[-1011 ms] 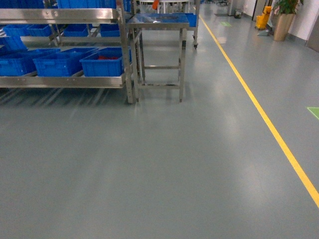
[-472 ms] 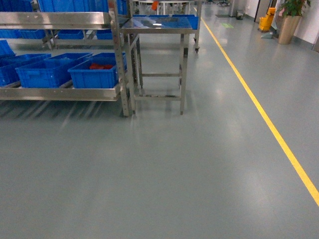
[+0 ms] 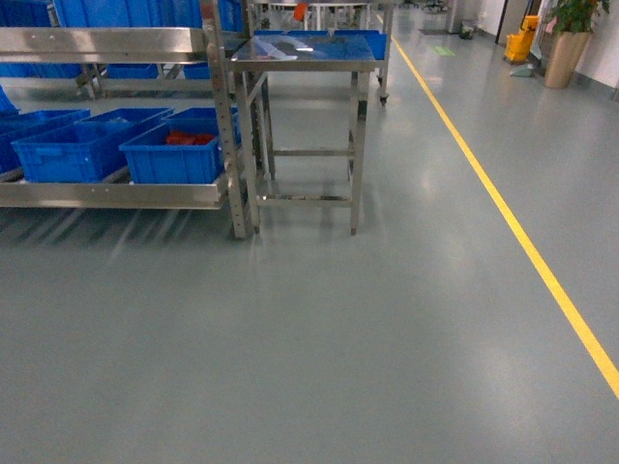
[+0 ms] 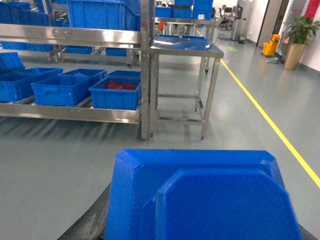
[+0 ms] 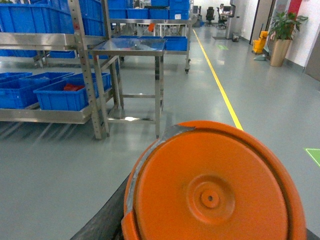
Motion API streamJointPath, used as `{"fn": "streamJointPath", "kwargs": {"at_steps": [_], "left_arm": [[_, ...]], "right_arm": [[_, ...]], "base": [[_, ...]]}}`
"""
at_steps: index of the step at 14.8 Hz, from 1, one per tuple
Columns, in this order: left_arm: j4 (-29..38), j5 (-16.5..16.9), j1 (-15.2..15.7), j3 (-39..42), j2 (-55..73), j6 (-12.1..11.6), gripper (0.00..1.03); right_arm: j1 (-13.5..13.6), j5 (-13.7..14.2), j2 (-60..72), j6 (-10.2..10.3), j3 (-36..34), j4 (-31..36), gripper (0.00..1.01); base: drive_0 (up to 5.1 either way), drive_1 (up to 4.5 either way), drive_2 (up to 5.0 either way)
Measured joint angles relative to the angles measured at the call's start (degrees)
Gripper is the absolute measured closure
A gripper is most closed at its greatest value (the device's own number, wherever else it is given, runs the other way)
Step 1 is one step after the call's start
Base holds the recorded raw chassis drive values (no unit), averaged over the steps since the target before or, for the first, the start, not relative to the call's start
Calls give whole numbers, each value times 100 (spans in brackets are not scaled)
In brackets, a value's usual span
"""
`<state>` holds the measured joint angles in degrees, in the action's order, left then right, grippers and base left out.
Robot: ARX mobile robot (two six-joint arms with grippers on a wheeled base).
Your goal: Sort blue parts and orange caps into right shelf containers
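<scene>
shelf (image 3: 116, 43) nearer, shifted left in view

- Steel table (image 4: 185, 47): ahead of the left claw (image 4: 87, 225), a little right. Ahead-left of the right claw (image 5: 102, 220). Four legs, crossbars low down, shiny top.
- Grey floor (image 3: 338, 338): glossy, carries reflections, spreads ahead of both claws.
- Yellow line (image 5: 220, 90): painted on the floor, runs straight away ahead of the right claw and passes right of the table.
- Potted plant (image 5: 280, 37): far ahead-right of the right claw, in a tall tan pot beyond the line.
- Yellow mop bucket (image 5: 259, 45): just left of the plant.
- Green floor mark (image 5: 314, 155): right of the right claw, at the frame edge.
</scene>
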<state>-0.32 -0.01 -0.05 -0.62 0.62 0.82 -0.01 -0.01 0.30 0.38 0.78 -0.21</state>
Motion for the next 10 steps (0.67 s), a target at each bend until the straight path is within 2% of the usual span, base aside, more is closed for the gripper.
{"fn": "streamJointPath", "kwargs": {"at_steps": [10], "left_arm": [[-4,-2,0,0,0,-2,60]], "right_arm": [[0,-2,0,0,0,0,57]], "base": [[-3,416,-423]]}}
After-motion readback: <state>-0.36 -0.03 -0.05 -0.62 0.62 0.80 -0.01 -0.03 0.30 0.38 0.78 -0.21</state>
